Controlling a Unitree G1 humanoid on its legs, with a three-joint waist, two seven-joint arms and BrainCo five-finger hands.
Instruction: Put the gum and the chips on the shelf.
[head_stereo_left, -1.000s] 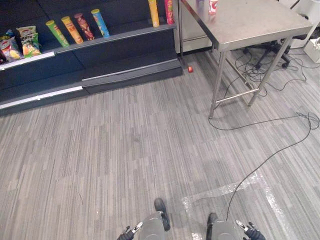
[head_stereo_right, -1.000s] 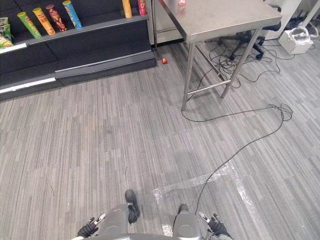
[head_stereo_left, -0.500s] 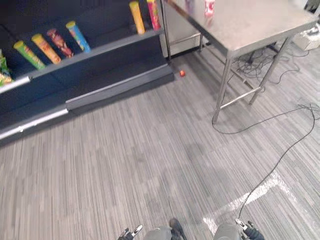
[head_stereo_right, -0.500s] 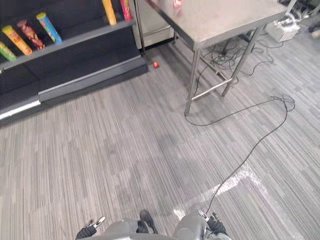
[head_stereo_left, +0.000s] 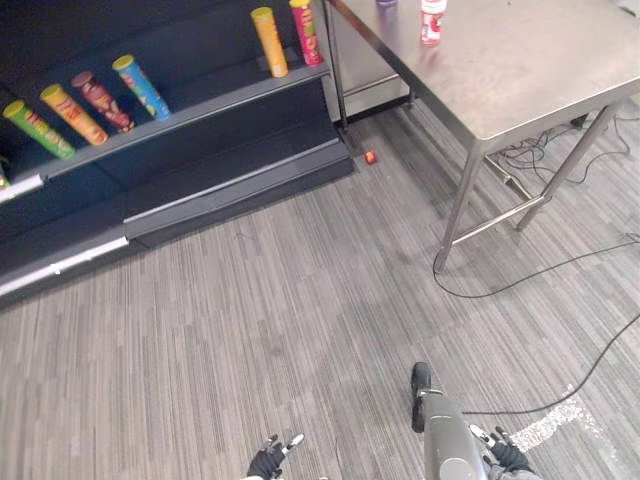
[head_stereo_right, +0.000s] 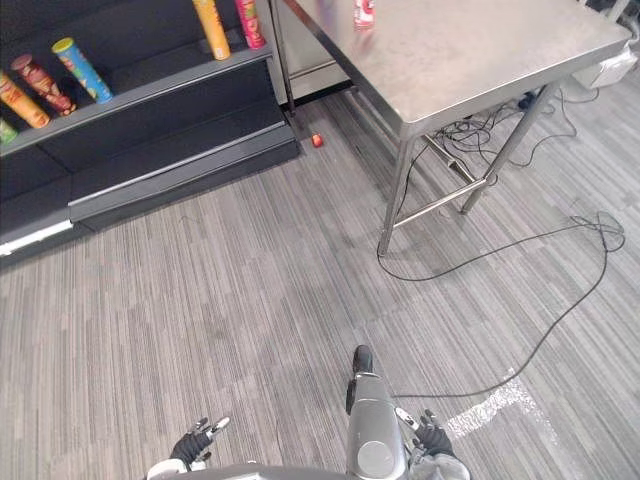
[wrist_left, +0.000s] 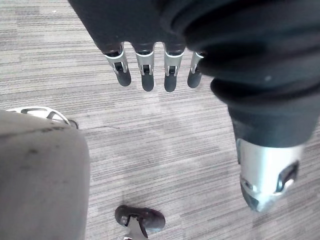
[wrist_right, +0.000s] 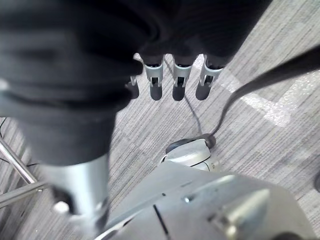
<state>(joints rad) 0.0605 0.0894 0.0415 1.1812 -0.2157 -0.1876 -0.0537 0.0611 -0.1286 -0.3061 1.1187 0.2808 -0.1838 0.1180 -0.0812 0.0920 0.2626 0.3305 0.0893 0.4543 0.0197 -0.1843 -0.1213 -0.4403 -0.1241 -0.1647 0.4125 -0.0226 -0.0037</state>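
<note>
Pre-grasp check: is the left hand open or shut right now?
Open. In its wrist view the left hand hangs with fingers straight over the floor, thumb apart, nothing held.

The whole view has shifted, so the camera has moved. The table (head_stereo_left: 520, 70) now stands closer ahead of the right hand (head_stereo_left: 505, 456), with more of its top showing. The shelf (head_stereo_left: 200, 100) has drawn nearer ahead of the left hand (head_stereo_left: 272, 459).
</note>
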